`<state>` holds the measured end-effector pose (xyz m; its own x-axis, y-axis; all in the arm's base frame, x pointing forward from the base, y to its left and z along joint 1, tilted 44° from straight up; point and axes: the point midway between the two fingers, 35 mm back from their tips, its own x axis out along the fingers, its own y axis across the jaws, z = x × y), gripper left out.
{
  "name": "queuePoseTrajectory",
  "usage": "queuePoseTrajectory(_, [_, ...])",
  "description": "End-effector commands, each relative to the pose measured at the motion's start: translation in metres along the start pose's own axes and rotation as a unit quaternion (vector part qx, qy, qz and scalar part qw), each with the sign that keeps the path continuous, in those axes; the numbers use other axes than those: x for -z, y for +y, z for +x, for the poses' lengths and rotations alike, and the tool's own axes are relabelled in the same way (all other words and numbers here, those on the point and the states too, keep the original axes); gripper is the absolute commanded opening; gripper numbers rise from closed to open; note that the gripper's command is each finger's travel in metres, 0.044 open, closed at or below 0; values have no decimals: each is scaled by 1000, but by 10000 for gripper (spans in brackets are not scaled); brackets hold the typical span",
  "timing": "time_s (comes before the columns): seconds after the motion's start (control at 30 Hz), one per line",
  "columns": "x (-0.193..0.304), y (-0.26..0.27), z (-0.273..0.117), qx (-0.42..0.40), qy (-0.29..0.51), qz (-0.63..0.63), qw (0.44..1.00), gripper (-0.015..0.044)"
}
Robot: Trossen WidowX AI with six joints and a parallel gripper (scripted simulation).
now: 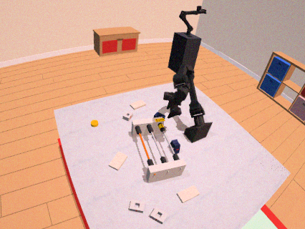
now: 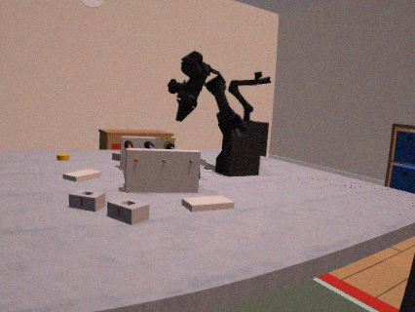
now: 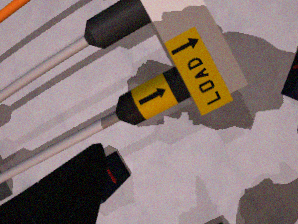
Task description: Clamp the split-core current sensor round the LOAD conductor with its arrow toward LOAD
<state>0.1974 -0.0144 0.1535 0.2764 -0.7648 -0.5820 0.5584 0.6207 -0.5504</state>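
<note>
My gripper (image 1: 168, 106) (image 2: 174, 102) is open and empty, above the rack's back end; one black finger shows at the wrist view's lower left. The LOAD conductor (image 1: 168, 142) (image 3: 60, 147) is the grey rod nearest the arm's base, with a yellow arrow band (image 3: 153, 95) beside the yellow LOAD marker (image 1: 160, 119) (image 3: 202, 72). A dark blue block (image 1: 175, 146) (image 3: 118, 172) with a red mark stands beside that rod, partly behind the finger in the wrist view. Another dark blue part (image 1: 159, 115) (image 3: 292, 77) is behind the back wall. I cannot tell which is the sensor.
The rack's front wall (image 1: 165, 172) (image 2: 162, 171) faces the cameras. An orange rod (image 1: 144, 144) and a middle grey rod (image 1: 157, 144) run alongside. Pale slabs (image 1: 118, 160) (image 2: 207, 203), small square blocks (image 1: 137, 206) (image 2: 128, 212) and a yellow disc (image 1: 94, 123) (image 2: 62, 157) lie around it.
</note>
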Motion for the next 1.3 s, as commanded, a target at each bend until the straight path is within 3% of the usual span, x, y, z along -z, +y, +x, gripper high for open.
queuePoseTrajectory(0.0, [-6,-6,-5,27,-22,-14,999,440])
queuePoseTrajectory(0.63, [-5,-4,-5,27,-19,-16,999,440])
queuePoseTrajectory(1.03, [71,122,39,-5,167,-182,969,440])
queuePoseTrajectory(1.27, [77,129,43,-8,178,-191,965,440])
